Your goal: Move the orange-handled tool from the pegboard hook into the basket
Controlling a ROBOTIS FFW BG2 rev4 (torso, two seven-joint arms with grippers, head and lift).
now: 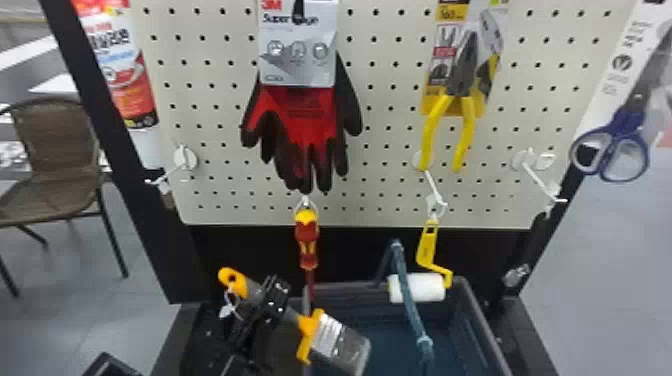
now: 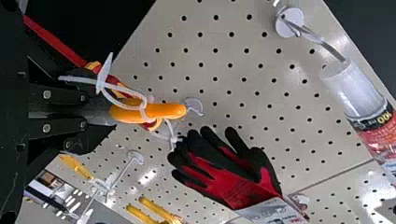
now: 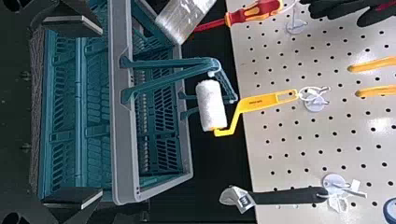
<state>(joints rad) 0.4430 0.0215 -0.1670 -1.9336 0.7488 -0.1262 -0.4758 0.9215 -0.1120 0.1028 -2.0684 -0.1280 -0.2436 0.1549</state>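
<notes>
My left hand point(image 1: 276, 296) is clenching the orange-handled tool point(image 1: 233, 284), which is slanting near the basket point(image 1: 476, 314); my right hand point(image 3: 102, 112) is facing the basket with fingers spread apart; a screwdriver point(image 1: 307, 240) is hanging below the gloves point(image 1: 300, 117).

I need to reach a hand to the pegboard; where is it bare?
The pegboard is bare between gloves and pliers, and between gloves and the red-and-white tube. Below it is crowded: screwdriver, orange-handled tool, paint roller and basket handle sit close together.
</notes>
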